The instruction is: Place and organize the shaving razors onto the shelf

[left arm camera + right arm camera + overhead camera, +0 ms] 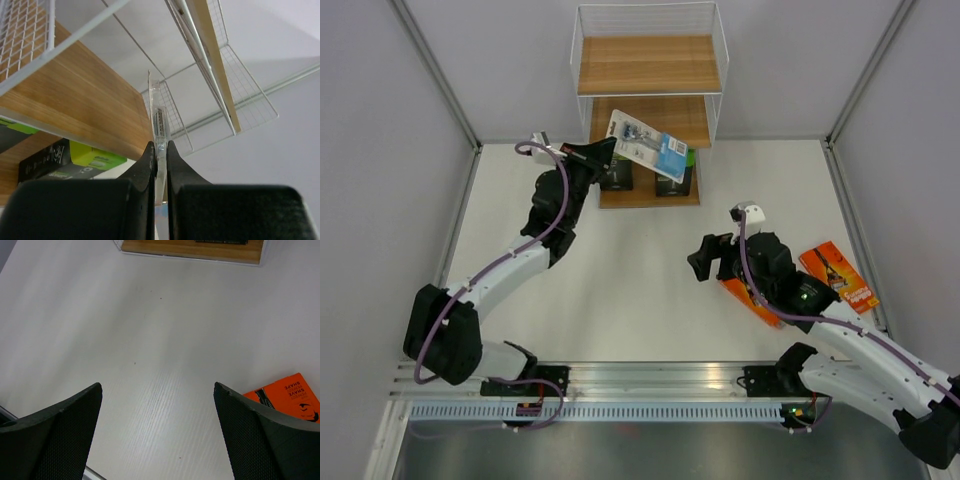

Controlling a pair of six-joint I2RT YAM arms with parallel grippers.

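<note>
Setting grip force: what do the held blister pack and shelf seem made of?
Blister pack: likely clear glossy plastic on light-blue printed card; its edge looks see-through. Shelf boards: matte wood, grain visible. Frame: thin white wire, probably coated metal.

The shelf [648,65] is tall, with brown wooden boards in a thin white frame. One black pack [618,180] and the other black pack [673,183], both with green ends, sit side by side on its bottom board. The clear and blue pack [648,143] is up in the air, tilted, in front of the shelf. One orange pack [838,275] lies flat on the table [620,290]. The second orange pack [750,298] lies near it, partly hidden.
</note>
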